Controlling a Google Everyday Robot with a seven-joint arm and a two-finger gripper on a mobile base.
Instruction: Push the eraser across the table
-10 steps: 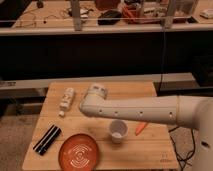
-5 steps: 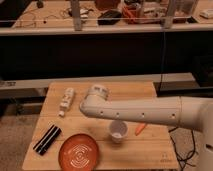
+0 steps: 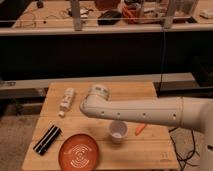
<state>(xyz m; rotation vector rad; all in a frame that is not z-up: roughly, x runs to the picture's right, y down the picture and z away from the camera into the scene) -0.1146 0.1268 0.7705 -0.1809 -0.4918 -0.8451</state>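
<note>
The small pale wooden plank table (image 3: 155, 150) fills the lower half of the camera view. A black oblong eraser (image 3: 47, 139) lies near its front left corner. My white arm (image 3: 145, 112) reaches in from the right across the middle of the table and bends at a rounded joint (image 3: 95, 102) behind and to the right of the eraser. My gripper is hidden past that bend. The arm is well apart from the eraser.
A white bottle (image 3: 66, 100) lies at the back left. An orange plate (image 3: 79, 152) sits at the front, right of the eraser. A white cup (image 3: 118, 131) and a small orange object (image 3: 140, 129) lie just below the arm. A dark shelf unit stands behind the table.
The arm's bend has barely moved. The eraser, bottle, plate and cup have not moved.
</note>
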